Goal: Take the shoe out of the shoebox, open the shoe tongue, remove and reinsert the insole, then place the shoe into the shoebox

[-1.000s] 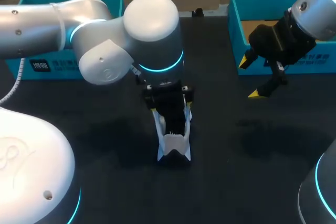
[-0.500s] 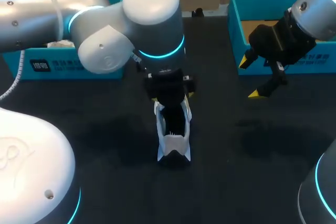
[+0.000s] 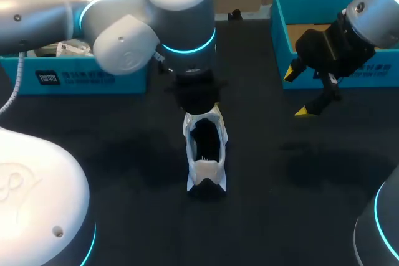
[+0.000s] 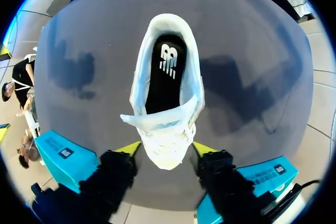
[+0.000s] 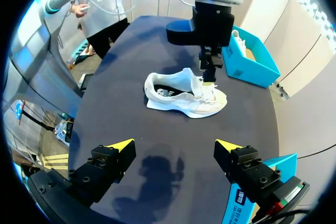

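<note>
No text clear enough to read. Black insole [image 4: 166, 90] in the shoe [image 4: 168, 150] has a white logo mark. Left shoebox [image 3: 93, 82], at the shoe's 10 o'clock, has a dark front label, too small to read. Right shoebox [image 3: 280, 26], at 2 o'clock, has front print that is partly covered.

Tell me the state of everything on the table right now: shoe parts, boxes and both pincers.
Shoe: out of the box, upright on the table.
Tongue: lifted open.
Insole: lying inside the shoe.
Left pincer: open, over the toe.
Right pincer: open, empty.
Left box: open.
Right box: open.
</note>
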Tool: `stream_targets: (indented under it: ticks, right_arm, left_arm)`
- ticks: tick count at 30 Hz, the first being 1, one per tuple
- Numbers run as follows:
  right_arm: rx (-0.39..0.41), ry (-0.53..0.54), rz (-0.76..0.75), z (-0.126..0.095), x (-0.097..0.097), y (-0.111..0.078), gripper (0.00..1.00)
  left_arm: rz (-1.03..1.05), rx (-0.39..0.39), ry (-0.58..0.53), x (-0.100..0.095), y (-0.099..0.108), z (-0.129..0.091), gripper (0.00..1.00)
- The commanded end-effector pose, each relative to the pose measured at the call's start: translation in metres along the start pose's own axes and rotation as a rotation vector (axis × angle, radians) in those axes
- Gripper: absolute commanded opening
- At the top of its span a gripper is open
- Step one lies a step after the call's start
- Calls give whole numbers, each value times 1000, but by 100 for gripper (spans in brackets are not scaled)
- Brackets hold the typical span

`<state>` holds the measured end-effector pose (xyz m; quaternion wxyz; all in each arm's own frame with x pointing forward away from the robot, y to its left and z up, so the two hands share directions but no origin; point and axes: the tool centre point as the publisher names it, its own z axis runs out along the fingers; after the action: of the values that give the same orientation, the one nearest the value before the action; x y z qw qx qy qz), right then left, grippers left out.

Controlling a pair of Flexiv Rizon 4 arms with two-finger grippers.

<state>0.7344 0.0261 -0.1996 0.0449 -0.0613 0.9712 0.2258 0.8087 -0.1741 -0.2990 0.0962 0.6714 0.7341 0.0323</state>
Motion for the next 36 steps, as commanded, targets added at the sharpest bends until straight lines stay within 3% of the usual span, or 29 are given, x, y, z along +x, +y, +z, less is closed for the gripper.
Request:
stream_targets:
  ticks: [1, 17, 25, 36]
  right_arm:
    - [2, 0, 1, 1, 0, 0, 100]
    - [2, 0, 1, 1, 0, 0, 100]
    - [2, 0, 1, 1, 0, 0, 100]
    - [2, 0, 1, 1, 0, 0, 100]
  left_arm:
    - [11, 14, 18, -9, 3, 9, 39]
    - [99, 76, 32, -9, -9, 14, 43]
    - [175, 100, 41, -3, -13, 9, 36]
    - [236, 120, 50, 3, -22, 10, 43]
